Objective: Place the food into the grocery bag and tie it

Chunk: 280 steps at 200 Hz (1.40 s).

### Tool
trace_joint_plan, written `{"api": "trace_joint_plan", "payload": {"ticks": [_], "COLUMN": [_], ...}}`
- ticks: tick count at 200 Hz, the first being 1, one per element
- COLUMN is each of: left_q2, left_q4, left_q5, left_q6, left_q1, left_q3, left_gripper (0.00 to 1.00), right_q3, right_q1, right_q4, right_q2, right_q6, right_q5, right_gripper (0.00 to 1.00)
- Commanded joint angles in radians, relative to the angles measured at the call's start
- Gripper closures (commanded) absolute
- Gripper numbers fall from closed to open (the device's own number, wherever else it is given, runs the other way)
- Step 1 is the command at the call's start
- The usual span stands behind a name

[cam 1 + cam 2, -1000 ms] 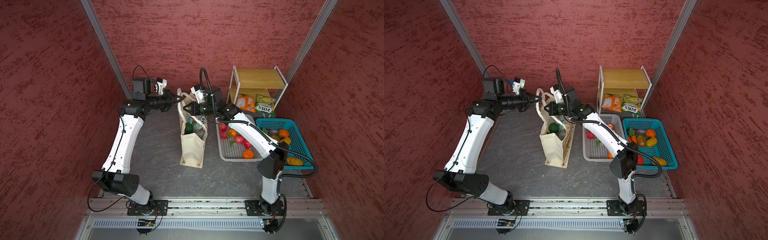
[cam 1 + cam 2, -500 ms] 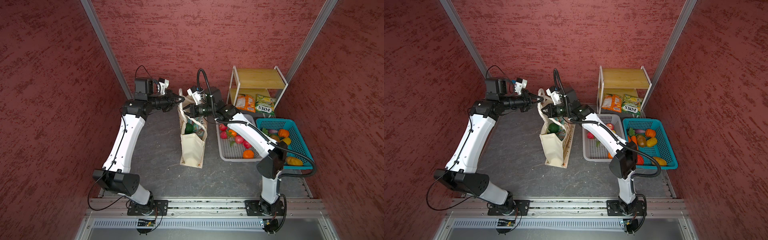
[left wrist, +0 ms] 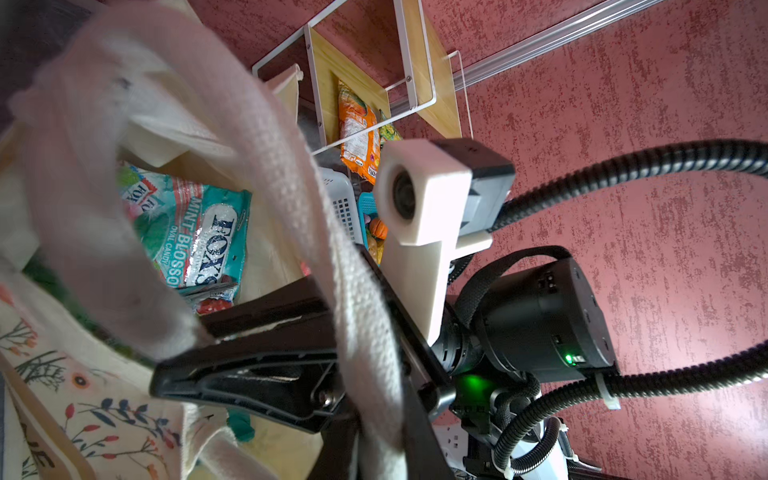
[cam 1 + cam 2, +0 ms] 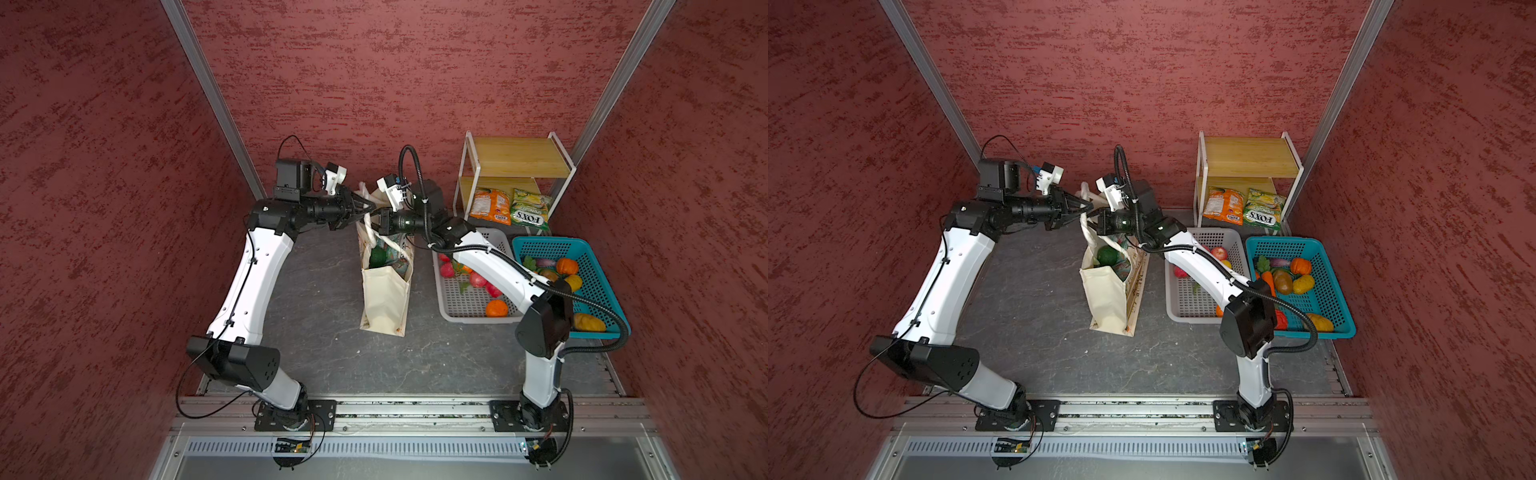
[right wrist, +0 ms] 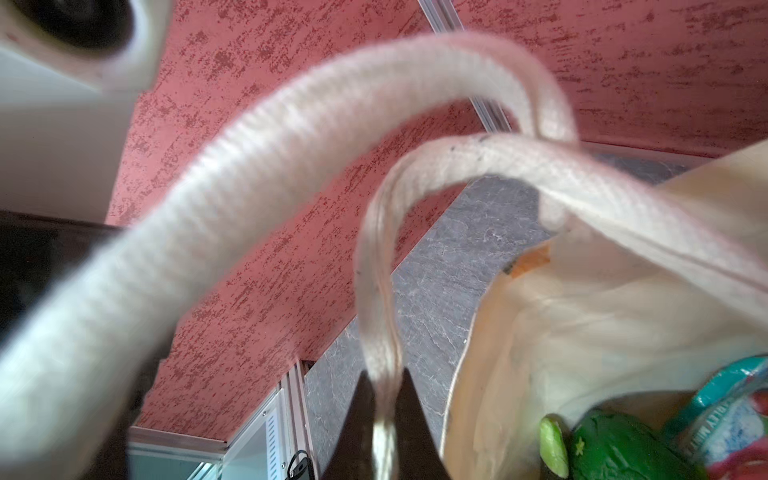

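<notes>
Left pincer (image 4: pixel 368 206) nearer, grocery bag (image 4: pixel 384 299) upright, long axis vertical

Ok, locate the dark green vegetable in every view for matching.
Top view: dark green vegetable inside the grocery bag, on its left-arm side.
Top view: dark green vegetable, same spot.
Left wrist: not clearly visible.
Right wrist: inside the bag, beside the teal packet.
Shared landmark: the cream strap.

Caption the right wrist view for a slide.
Right jaws shut on a cream strap of the open grocery bag, dark green vegetable and teal packet inside.
</notes>
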Motion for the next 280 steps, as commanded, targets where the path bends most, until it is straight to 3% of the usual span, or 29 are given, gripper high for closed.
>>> {"api": "trace_joint_plan", "payload": {"ticks": [1,36,68,96,123,161,280], "left_q2": [0.008,0.011,-0.002,-0.033,-0.101,-0.166,-0.006], "left_q4": [-0.050,-0.086,-0.089,-0.030,0.065,0.375,0.413], "left_q5": [0.037,0.041,0.028,0.019,-0.063,-0.052,-0.087], "left_q6": [0.037,0.058,0.065,0.042,-0.009,-0.295,-0.336], "left_q1": [-0.016,-0.015,-0.006,0.009,0.049,0.169,0.060], "left_q3": [0.015,0.033,0.053,0.053,0.004,-0.207,-0.187], "left_gripper": [0.80,0.73,0.50,0.44,0.46,0.60,0.64], "right_q3": [0.059,0.058,0.031,-0.002,-0.026,-0.043,-0.164], "right_q1": [-0.011,-0.022,-0.038,-0.042,-0.046,-0.046,-0.022], "right_q4": [0.091,0.133,0.175,0.208,0.236,0.236,0.235], "right_q2": [-0.022,-0.038,-0.057,-0.068,-0.079,-0.093,-0.158], "right_q6": [0.009,0.017,0.033,0.048,0.062,0.058,0.047], "right_q5": [-0.013,-0.005,0.003,0.004,0.008,-0.001,-0.012], "right_gripper": [1.00,1.00,1.00,1.00,1.00,1.00,1.00]}}
